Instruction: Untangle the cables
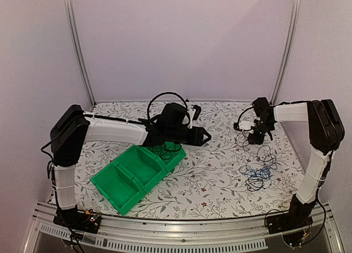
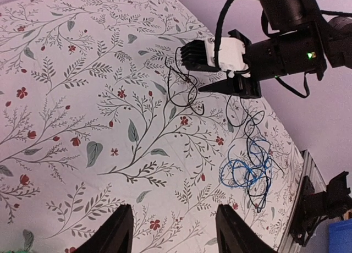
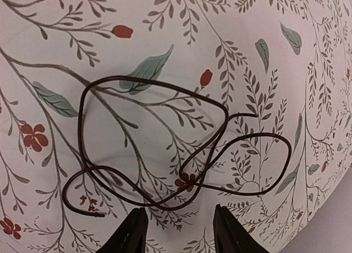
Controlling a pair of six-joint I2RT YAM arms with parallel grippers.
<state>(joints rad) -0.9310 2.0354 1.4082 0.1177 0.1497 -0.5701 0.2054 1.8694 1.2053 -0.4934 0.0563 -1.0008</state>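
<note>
A: Status?
B: One dark cable [image 3: 165, 86] lies by itself at far right, under the right gripper [image 3: 180, 223], whose jaws are partly apart and hold nothing.
A: Left side?
B: The left gripper [image 2: 173, 228] is likewise apart and empty. Black strands [image 1: 169, 149] appear to sit in the green bin [image 1: 118, 192], far compartment.
A: Remaining?
B: The blue cable [image 1: 254, 173] and black loops [image 1: 265, 154] sit knotted together, near right. Roughly midway, I judge.

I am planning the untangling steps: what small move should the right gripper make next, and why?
Probably lower the right gripper and close it on the dark cable below. The gripper is open and empty, and the dark cable below it lies alone, both ends free.
</note>
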